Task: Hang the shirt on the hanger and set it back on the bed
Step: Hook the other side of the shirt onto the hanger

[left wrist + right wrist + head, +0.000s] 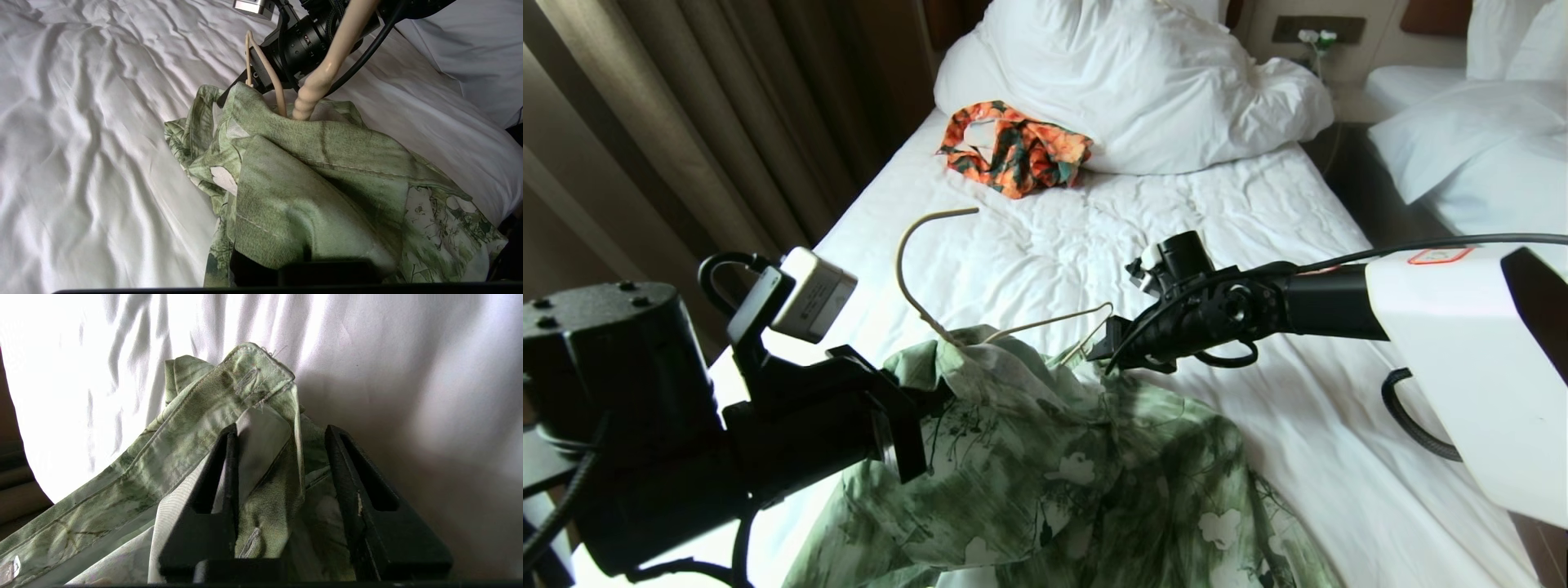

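- Threading is part done: the hanger (947, 269) has its body tucked inside the neck of the shirt (1062, 474), with the hook and one wire shoulder standing clear above the fabric.
- The left claw (931, 400) is clamped together on the shirt near the collar, holding it lifted above the bed (1258, 245).
- The right claw (282, 498) sits at the other side of the neck opening; its jaws stand part apart with the collar edge and placket between them, not visibly pinched tight.
- The shirt's lower part lies crumpled on the white sheet, near the foot of the bed.
- An orange floral garment (1013, 147) lies well apart, by the duvet (1143, 82).
- Left to do, as I judge: seat both shoulders over the hanger's arms, straighten the collar, then lay the hung shirt on the bed.
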